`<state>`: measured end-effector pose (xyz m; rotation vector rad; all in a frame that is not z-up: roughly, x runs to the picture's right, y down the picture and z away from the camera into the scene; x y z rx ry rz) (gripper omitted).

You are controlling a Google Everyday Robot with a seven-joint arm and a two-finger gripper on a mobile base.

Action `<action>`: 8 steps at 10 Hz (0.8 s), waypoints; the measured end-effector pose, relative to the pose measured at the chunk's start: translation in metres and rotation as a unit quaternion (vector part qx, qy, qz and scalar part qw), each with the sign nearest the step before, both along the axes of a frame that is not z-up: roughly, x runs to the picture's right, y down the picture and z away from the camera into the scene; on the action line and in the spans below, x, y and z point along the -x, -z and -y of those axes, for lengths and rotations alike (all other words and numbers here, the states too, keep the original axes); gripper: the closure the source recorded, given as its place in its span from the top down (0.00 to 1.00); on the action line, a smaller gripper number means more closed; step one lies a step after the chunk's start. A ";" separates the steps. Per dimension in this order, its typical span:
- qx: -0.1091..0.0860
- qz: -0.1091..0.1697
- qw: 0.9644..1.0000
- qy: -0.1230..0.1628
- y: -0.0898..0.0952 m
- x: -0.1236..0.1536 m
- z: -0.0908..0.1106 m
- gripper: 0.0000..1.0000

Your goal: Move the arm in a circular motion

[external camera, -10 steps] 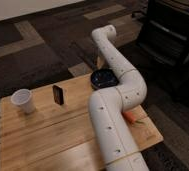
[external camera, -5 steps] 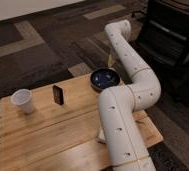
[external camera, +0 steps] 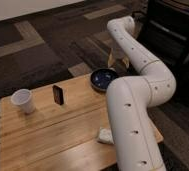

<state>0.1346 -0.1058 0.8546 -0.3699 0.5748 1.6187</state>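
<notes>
By bowl (external camera: 103, 79), gripper (external camera: 117, 58), arm (external camera: 138, 95) behind

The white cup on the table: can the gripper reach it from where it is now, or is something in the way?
Probably yes. The gripper hangs high over the table's far end, by the dark bowl. The white cup stands uncovered at the left, but the small dark upright object stands between them.

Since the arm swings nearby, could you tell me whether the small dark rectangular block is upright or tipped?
Upright: the dark rectangular block stands on end on the wooden table. The gripper hangs high over the table's far end.
</notes>
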 end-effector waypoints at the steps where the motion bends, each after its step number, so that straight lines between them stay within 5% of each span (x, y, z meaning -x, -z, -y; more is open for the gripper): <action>1: 0.004 -0.002 1.000 -0.002 0.021 0.010 -0.029 0.65; 3: 0.007 0.010 1.000 0.003 0.055 0.035 -0.085 0.65; 5: 0.007 0.040 0.999 0.024 0.067 0.063 -0.116 0.65; 7: 0.000 0.082 0.995 0.062 0.057 0.092 -0.113 0.65; 8: -0.008 0.114 0.989 0.094 0.043 0.115 -0.097 0.65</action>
